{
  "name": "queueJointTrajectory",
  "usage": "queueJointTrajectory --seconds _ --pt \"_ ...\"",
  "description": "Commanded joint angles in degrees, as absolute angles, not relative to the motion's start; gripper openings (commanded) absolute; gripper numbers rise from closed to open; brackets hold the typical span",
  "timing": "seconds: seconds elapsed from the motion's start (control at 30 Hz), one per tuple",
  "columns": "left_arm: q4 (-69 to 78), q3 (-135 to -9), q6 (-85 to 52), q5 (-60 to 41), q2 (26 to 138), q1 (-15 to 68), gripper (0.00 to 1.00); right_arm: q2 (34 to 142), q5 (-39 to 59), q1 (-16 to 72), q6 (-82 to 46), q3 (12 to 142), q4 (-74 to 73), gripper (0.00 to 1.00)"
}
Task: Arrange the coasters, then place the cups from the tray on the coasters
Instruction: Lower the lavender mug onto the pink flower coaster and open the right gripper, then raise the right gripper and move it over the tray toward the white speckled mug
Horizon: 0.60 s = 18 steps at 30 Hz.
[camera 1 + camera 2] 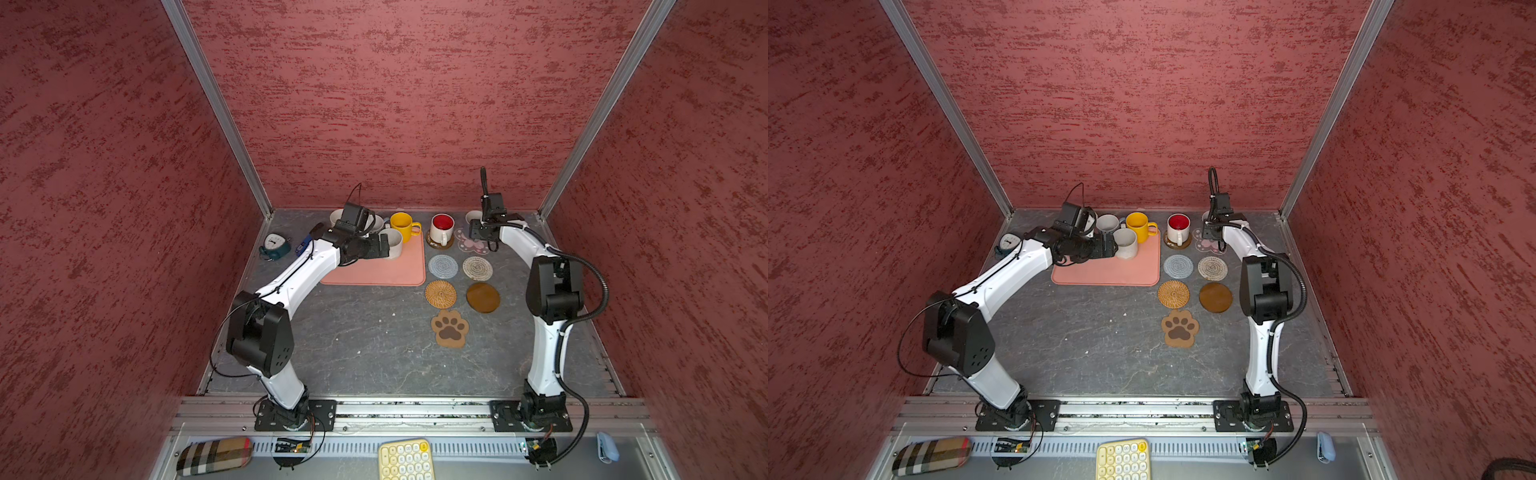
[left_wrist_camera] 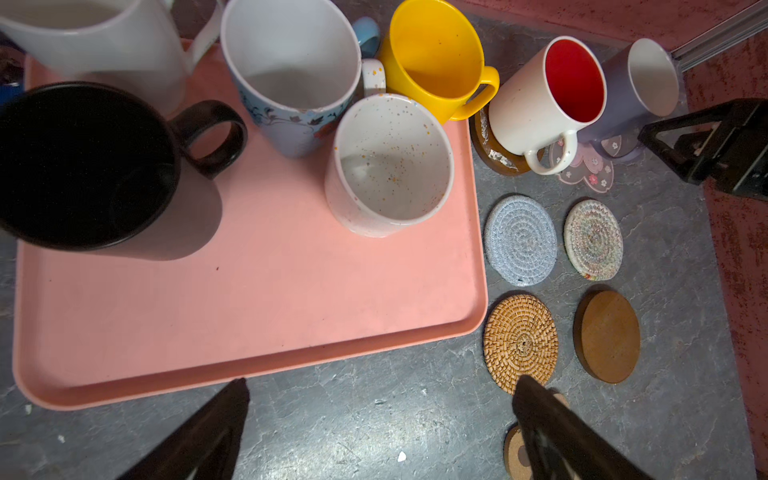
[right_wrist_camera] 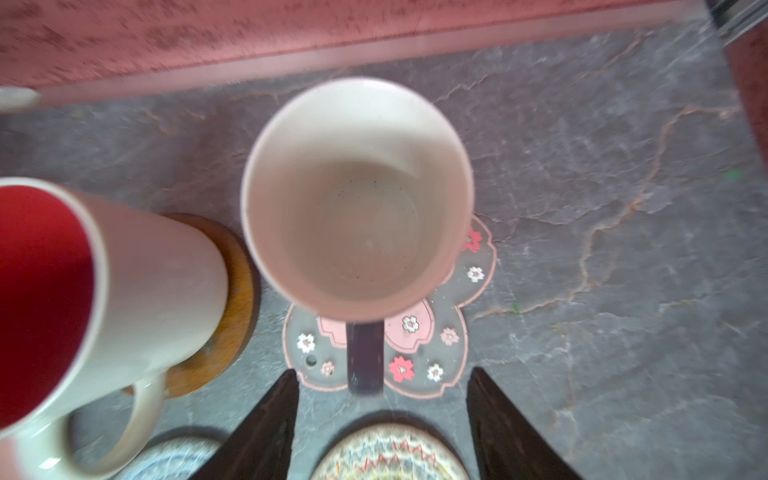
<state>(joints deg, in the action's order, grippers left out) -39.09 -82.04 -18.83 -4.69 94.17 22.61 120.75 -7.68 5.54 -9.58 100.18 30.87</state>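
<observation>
Showing floral print, light blue cup (image 2: 286, 129) stands (on tray (image 2: 249, 311)).

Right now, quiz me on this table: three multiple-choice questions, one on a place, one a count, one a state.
1. The red-lined mug stands on: A the tray; B a brown round coaster; C another mug.
2. Mugs on coasters: A two; B four; C none.
3. The left claw is: A open, empty; B shut on a mug; C holding a coaster.
Answers: B, the disc shows under it, beside the tray; A, only it and the lavender mug have one; A, its fingers stand wide apart, nothing between.
</observation>
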Motion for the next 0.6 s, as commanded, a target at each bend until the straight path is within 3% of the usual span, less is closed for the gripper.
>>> queueJointTrajectory --seconds 0.0,0.2,0.37,0.57 --pt "-36.8 -79.1 -19.65 -3.59 88.95 22.76 1.0 113.66 -6.32 5.99 -8.75 96.0 26.24 0.67" --pt "-36.24 -72.17 -20.84 -3.36 81.87 22.66 1.0 103.37 -2.23 8.16 -9.45 88.58 22.6 0.66" --pt "-34.72 -65.4 -22.49 -3.94 73.87 22.58 1.0 98.19 20.88 9.64 -12.07 83.14 19.0 0.71" --pt "-34.9 -58.51 -23.3 -3.96 66.27 22.77 1.0 90.92 33.12 13.7 -12.25 72.48 8.07 0.82"
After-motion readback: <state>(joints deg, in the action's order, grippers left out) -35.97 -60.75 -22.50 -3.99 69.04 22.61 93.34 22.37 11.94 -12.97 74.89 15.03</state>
